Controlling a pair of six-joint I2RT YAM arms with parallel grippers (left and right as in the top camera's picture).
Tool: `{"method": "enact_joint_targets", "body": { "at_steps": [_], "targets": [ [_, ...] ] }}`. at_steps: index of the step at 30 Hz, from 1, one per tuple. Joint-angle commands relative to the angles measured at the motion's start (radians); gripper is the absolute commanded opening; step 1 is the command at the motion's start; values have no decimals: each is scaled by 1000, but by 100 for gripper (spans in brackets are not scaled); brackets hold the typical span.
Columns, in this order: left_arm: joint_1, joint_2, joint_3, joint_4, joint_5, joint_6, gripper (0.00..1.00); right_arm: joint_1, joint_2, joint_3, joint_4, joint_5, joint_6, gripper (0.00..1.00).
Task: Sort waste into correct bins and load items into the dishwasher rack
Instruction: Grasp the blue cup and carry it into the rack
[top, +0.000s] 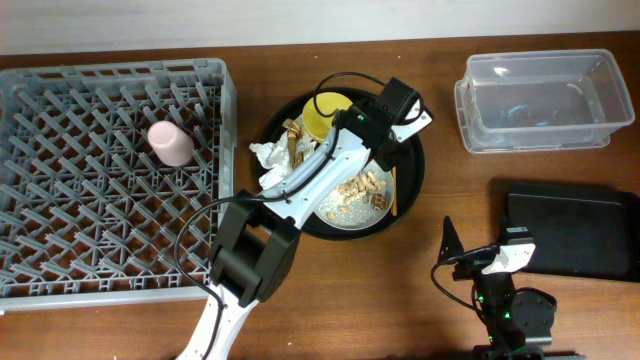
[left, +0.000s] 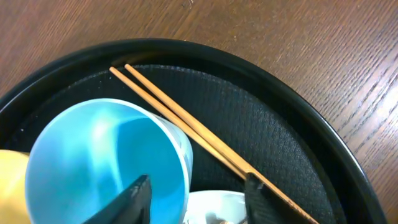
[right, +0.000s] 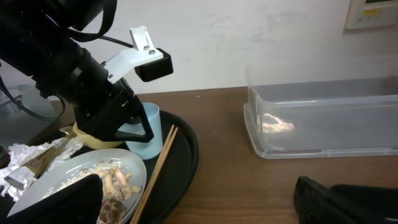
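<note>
grey plastic dishwasher rack (top: 120, 71) fills the left of the table with a pink cup (top: 171, 143) among its pegs. the clear tub (top: 535, 58) and the flat black container (top: 570, 235) wait on the right. between them the round black tray (left: 280, 124) holds the rest of the load. on it are the speckled plate (top: 345, 212) of food scraps (top: 360, 185), the yellow bowl (top: 322, 115), crumpled napkins (top: 268, 155) and the light-blue cup (left: 106, 155).

the left gripper (left: 196, 196) stands astride the upright cup's wall, one finger inside and one outside. its jaws are apart and, as far as the wrist view shows, not pinching. the right gripper (right: 196, 186) waits wide apart and empty near the black container.

the risks are mostly about crowding. the grip is a pinch on one thin wall, so the cup could swing or slip on the way to the rack. the outer finger hangs over the plate's rim and close to the chopsticks (left: 186, 124), which lie just beside the cup. a careless squeeze or lift could snag them, roll them off the tray or knock crumbs loose. the bowl sits close on the other side and could be nudged.
</note>
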Motion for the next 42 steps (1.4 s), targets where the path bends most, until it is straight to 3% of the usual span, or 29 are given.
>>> {"method": "enact_joint_targets", "body": {
  "at_steps": [1, 4, 9, 16, 20, 24, 26, 32, 34, 38, 42],
  "targets": [
    [2, 7, 2, -14, -6, 8, 34, -8, -8, -5, -5, 5, 3, 98],
    [2, 7, 3, -14, -6, 8, 15, -8, -8, -5, -5, 5, 3, 98],
    [5, 5, 11, -15, -7, 6, 1, -8, -8, -5, -5, 5, 3, 98],
    [6, -74, 89, -24, -33, -73, 1, -8, -8, -5, -5, 5, 3, 98],
    [25, -195, 101, -38, -32, -235, 0, -8, -8, -5, -5, 5, 3, 98],
    [111, -366, 101, -243, -27, -422, 0, -8, -8, -5, -5, 5, 3, 98],
    [213, -442, 101, -404, 74, -525, 0, -8, -8, -5, -5, 5, 3, 98],
    [558, -474, 82, -712, 543, -526, 0, -8, -8, -5, -5, 5, 3, 98],
    [635, -474, 47, -734, 640, -511, 1, -8, -8, -5, -5, 5, 3, 98],
    [801, -474, -88, -733, 963, -333, 0, -8, -8, -5, -5, 5, 3, 98],
    [922, -474, -219, -679, 1040, -324, 0, -8, -8, -5, -5, 5, 3, 98]
  ]
}}
